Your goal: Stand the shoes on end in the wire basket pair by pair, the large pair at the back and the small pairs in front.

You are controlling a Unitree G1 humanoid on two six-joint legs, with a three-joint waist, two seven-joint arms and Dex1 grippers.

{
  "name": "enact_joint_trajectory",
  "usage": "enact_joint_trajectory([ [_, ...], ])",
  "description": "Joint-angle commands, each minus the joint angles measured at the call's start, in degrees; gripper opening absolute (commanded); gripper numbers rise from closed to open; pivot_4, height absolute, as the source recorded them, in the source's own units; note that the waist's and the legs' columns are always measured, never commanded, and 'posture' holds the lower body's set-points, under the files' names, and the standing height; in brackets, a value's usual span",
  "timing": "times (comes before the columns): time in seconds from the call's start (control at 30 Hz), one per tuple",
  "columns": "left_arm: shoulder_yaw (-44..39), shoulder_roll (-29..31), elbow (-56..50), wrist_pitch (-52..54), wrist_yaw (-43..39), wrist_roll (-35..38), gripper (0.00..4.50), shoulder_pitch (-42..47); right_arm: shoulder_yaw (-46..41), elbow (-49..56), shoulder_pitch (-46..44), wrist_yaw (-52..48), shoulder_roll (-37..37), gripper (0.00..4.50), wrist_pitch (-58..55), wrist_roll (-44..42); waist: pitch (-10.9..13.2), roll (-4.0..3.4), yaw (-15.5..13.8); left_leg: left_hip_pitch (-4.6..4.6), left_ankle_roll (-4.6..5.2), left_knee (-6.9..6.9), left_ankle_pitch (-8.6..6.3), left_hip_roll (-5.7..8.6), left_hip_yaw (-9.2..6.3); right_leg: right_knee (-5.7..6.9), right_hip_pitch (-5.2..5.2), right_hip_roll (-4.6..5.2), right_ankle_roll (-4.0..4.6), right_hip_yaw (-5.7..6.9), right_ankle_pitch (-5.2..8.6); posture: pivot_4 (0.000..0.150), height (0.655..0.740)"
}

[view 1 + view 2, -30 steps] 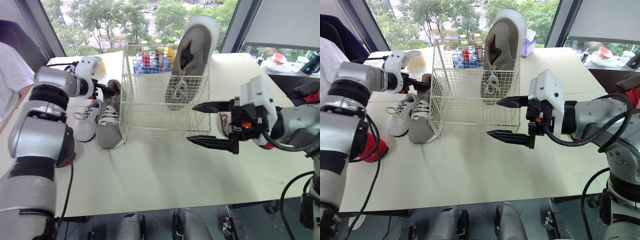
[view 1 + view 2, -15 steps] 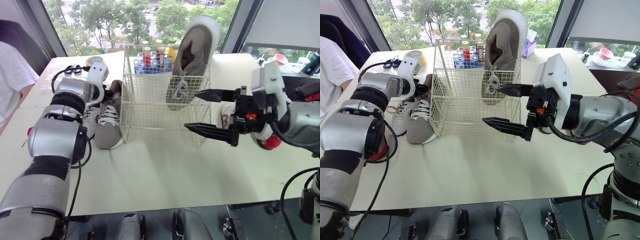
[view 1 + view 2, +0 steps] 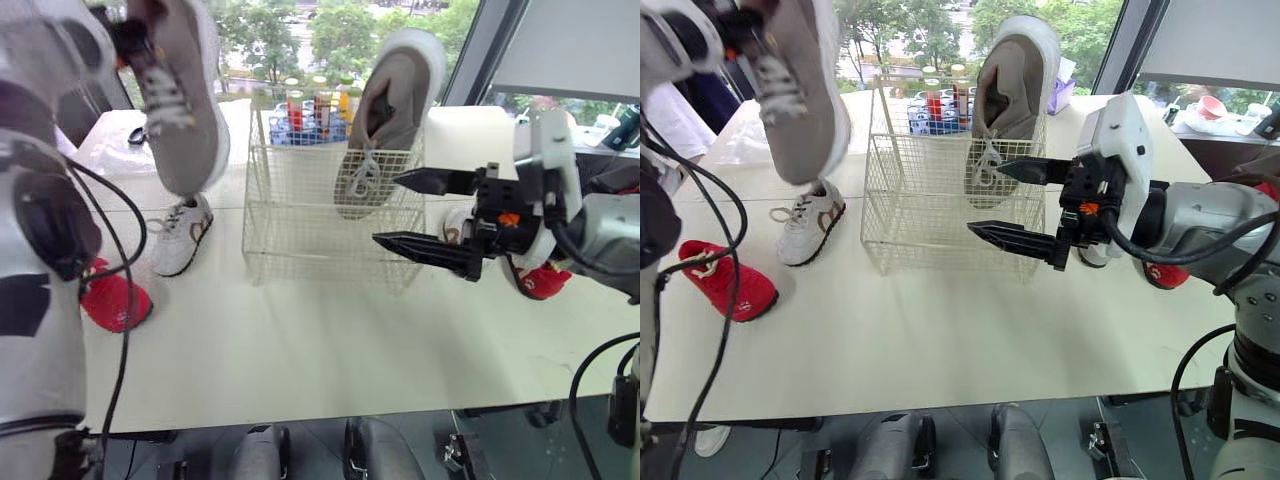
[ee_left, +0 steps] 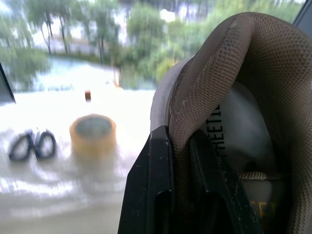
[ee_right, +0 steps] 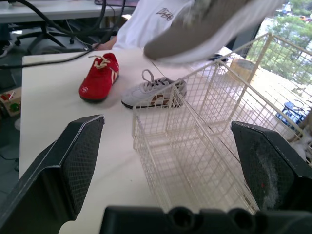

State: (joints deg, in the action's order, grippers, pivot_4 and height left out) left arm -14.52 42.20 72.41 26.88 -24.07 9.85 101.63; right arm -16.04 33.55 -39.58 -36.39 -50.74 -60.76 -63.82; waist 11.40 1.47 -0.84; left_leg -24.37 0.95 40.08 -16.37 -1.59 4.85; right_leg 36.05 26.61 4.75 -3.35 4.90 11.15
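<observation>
My left gripper (image 4: 179,146) is shut on the heel collar of a large grey shoe (image 3: 182,95), which hangs toe down, high above the table left of the wire basket (image 3: 330,215). Its mate, a second large grey shoe (image 3: 390,120), stands on end in the basket's back right corner. A small white shoe (image 3: 181,235) and a small red shoe (image 3: 115,302) lie on the table left of the basket. My right gripper (image 3: 428,212) is open, level with the basket's right side. Behind it lie another red shoe (image 3: 541,285) and a partly hidden white shoe (image 3: 456,226).
A blue rack of bottles (image 3: 311,112) stands right behind the basket. A tape roll (image 4: 92,131) and scissors (image 4: 31,144) lie at the far left of the table. A person in a white shirt (image 5: 156,19) is beside the table's left end.
My left gripper closed on the grey shoe's heel and lifted it off the table. My right gripper rose a little, still open.
</observation>
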Motion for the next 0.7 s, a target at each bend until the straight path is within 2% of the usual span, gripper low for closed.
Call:
enact_joint_trajectory([
  [0.03, -6.56, -1.39, -6.65, -16.63, 2.42, 5.26, 0.07, 3.42, -2.12, -2.03, -1.57, 0.13, -1.94, 4.50, 2.29, 0.68, 0.02, 0.08, -0.16, -0.03, 0.00, 0.03, 0.00, 0.00, -0.01, -0.01, -0.01, 0.00, 0.00, 0.03, -0.01, 0.150, 0.7400],
  [0.1, -7.98, -4.58, -10.42, -24.75, 0.93, 6.92, 0.07, 2.83, -4.12, -3.51, -1.84, 0.84, -2.32, 4.50, 2.55, -0.79, 0.00, 0.14, -0.35, -0.07, -0.01, 0.08, 0.01, 0.00, -0.01, -0.01, -0.03, 0.01, -0.03, 0.04, -0.04, 0.150, 0.7400],
  [0.2, -6.04, -9.92, -15.43, -30.47, -2.06, 6.57, 0.07, 0.23, -7.40, -4.32, -1.24, 1.08, -3.78, 4.50, 1.91, -4.70, -0.01, 0.13, -1.34, -0.06, -0.05, 0.08, 0.03, 0.06, 0.11, -0.01, -0.10, 0.05, -0.18, 0.04, -0.15, 0.150, 0.7400],
  [0.27, -6.45, -13.52, -17.59, -31.44, -1.72, 7.90, 0.07, -1.00, -9.29, -4.72, -0.39, 1.30, -5.15, 4.50, 1.34, -6.60, -0.01, 0.13, -1.51, -0.03, -0.17, 0.08, 0.10, 0.10, 0.17, -0.05, -0.16, 0.06, -0.21, 0.02, -0.16, 0.150, 0.7400],
  [0.43, -2.25, -24.21, -24.36, -40.28, 0.23, 5.10, 0.07, -7.67, -12.69, -5.27, 1.98, 3.77, -7.86, 4.50, 1.32, -8.28, -0.02, 0.13, -1.41, 0.16, 0.10, 0.12, -0.04, 0.13, 0.18, -0.21, -0.38, 0.08, -0.26, -0.02, -0.19, 0.150, 0.7400],
  [0.7, 0.70, -31.28, -20.08, -51.07, 6.86, 1.06, 0.07, -12.09, -13.58, -3.91, 3.38, 8.17, -9.50, 4.50, 1.45, -12.65, -0.02, 0.11, -0.33, 0.12, 0.09, 0.02, -0.03, 0.10, 0.21, -0.13, -0.08, -0.04, -0.22, -0.14, -0.24, 0.150, 0.7400],
])
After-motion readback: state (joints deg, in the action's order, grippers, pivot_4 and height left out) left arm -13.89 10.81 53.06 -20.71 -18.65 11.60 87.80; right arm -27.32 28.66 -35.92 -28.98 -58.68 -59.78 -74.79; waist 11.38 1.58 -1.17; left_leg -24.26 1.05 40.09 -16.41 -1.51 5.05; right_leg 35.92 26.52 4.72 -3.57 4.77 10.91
